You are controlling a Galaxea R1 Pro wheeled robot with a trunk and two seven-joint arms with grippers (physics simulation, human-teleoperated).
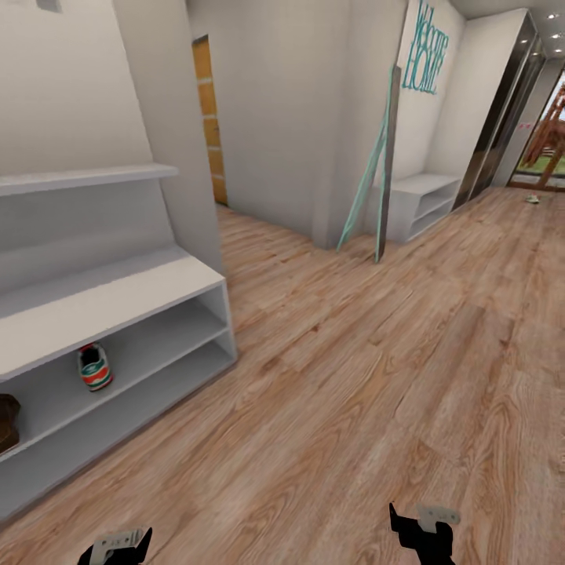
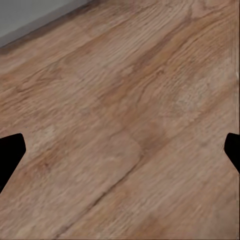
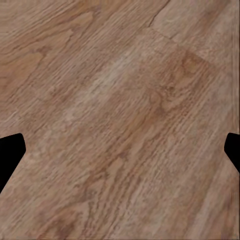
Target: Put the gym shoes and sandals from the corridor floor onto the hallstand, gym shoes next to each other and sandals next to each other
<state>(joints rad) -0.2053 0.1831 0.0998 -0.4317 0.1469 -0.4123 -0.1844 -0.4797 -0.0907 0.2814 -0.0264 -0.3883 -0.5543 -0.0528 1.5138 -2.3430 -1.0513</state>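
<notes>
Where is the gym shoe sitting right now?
In the head view, one gym shoe stands in the upper shelf slot of the hallstand at the left, with a brown sandal further left at the picture's edge.

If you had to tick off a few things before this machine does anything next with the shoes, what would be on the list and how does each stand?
1. Left gripper free: ok, jaws wide apart over bare corridor floor, nothing held.
2. Right gripper free: ok, jaws apart, nothing held.
3. One gym shoe on the hallstand: ok, it stands in the upper shelf slot.
4. Sandal on the hallstand: ok, a brown one sits in the same slot at the picture's edge.
5. Second gym shoe beside the first: not ok, the spot next to it is bare.
6. Small object far down the corridor being a missing shoe: cannot tell, too small.
</notes>
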